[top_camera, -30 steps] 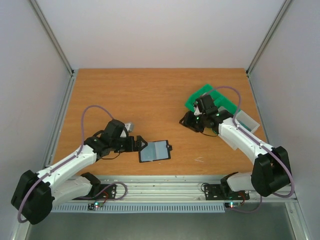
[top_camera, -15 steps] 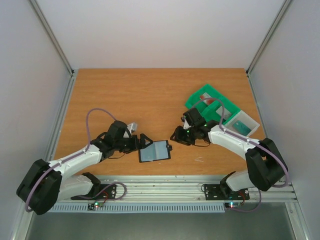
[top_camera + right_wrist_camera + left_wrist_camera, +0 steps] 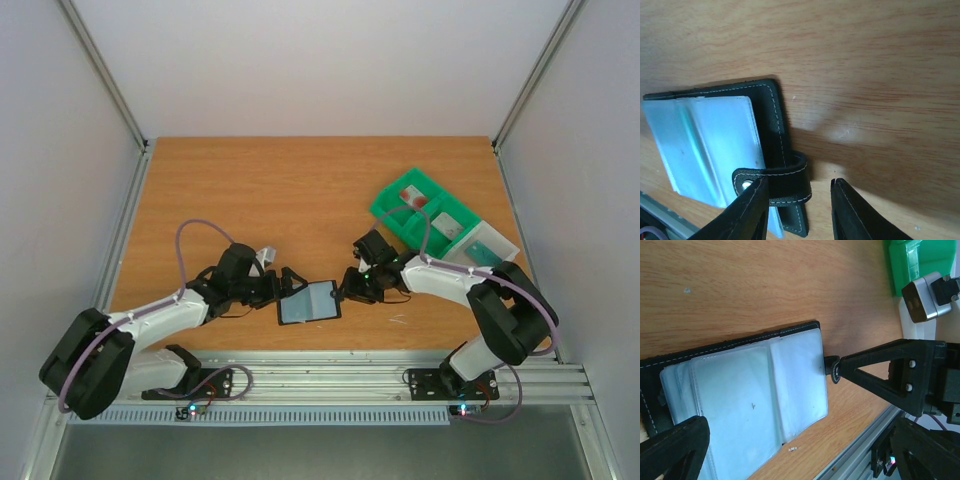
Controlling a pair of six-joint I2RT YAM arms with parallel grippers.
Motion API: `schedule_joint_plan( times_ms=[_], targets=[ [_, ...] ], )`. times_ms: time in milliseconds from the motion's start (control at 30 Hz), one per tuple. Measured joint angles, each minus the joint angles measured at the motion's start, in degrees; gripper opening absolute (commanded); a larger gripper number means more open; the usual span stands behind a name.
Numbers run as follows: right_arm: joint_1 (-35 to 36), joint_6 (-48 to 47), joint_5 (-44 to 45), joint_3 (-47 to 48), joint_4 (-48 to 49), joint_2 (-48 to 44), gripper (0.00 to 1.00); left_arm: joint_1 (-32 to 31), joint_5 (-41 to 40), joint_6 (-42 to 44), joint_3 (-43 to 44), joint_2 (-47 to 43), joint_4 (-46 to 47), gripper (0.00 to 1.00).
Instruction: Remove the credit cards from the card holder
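Note:
The card holder (image 3: pixel 308 302) lies open near the table's front edge, blue-grey lining up; no card shows in its sleeves. My left gripper (image 3: pixel 292 284) is open at its left edge, and in the left wrist view the holder (image 3: pixel 750 390) lies between the spread fingers (image 3: pixel 672 447). My right gripper (image 3: pixel 350 290) is open at its right edge, with the holder's black snap strap (image 3: pixel 785 182) between the fingers (image 3: pixel 855 215). A pale card with a red mark (image 3: pixel 410 195) lies in the green tray (image 3: pixel 392 212). A teal-green card (image 3: pixel 487 250) lies in a pale tray beside it.
The green compartmented tray and the pale tray (image 3: pixel 505 243) stand at the back right, clear of both arms. A metal rail (image 3: pixel 330 375) runs along the table's front edge just in front of the holder. Grey walls close off both sides.
My right gripper has moved from the green tray left and forward to the holder's strap. My left gripper has edged right, closer to the holder's left edge.

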Motion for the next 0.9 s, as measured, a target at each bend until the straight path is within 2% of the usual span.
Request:
schedule_joint_plan(
  times_ms=[500, 900],
  targets=[
    [5.18, 2.64, 0.39, -1.46, 4.98, 2.27, 0.33, -0.02, -2.16, 0.24, -0.04, 2.84, 0.33, 0.99],
    [6.14, 4.87, 0.68, -2.47, 7.45, 2.08, 0.32, -0.02, -2.19, 0.26, -0.24, 3.15, 0.92, 0.99]
  ],
)
